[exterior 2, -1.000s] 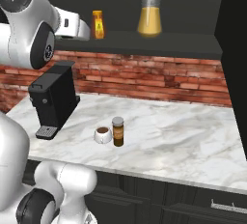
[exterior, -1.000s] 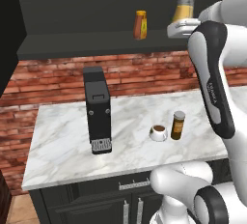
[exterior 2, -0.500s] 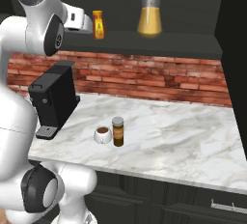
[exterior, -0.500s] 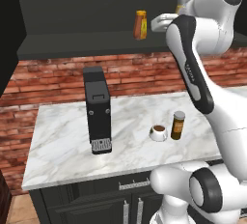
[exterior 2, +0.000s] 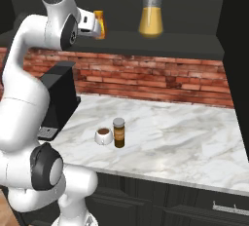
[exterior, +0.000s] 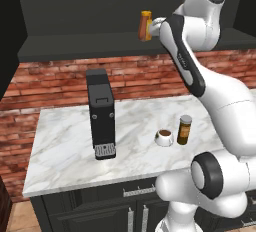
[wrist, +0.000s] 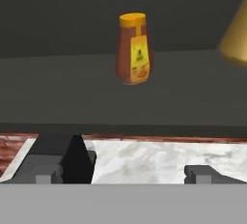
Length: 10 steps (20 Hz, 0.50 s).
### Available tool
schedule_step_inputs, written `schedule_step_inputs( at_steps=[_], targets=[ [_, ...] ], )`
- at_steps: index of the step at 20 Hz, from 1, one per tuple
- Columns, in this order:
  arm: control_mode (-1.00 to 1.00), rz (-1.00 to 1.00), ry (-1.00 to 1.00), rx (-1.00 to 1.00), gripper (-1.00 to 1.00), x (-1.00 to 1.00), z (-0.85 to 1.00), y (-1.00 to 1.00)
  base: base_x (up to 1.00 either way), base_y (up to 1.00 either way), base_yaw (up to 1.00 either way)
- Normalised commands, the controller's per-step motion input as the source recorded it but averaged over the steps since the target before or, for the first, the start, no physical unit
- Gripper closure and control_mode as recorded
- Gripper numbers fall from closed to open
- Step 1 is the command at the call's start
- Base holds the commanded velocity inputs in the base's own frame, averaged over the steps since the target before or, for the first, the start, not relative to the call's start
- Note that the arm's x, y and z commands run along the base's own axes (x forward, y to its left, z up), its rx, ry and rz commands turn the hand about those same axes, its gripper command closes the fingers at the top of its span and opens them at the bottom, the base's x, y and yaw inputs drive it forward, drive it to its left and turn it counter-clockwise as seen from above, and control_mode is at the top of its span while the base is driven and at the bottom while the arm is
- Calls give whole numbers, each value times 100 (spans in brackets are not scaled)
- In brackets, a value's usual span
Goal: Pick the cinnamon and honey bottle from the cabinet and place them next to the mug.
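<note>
One honey bottle (wrist: 133, 49) on cabinet (exterior 2: 160, 43) shelf, one pitcher (exterior 2: 151, 14) beside. One cinnamon (exterior 2: 118, 132), one mug (exterior 2: 103, 136) mid-counter (exterior 2: 185, 142), close together. End effector (wrist: 123, 174) spread wide, empty.

No readable text anywhere. Yellow label on the honey bottle (wrist: 133, 49) carries a small dark mark and blurred lines, too small to make out. Orange-brown label on the cinnamon (exterior: 184, 130) equally illegible.

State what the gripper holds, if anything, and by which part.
Nothing: the gripper is open and empty, short of the honey bottle on the cabinet shelf.
</note>
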Motion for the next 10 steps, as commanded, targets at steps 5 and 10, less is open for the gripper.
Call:
schedule_step_inputs(
  at_steps=[5, 10],
  targets=[
    [-100, 0, 1, 0, -100, 71, 0, 0, 0, 0, 0],
    [-100, 0, 0, 0, -100, 76, 0, 0, 0, 0, 0]
  ],
)
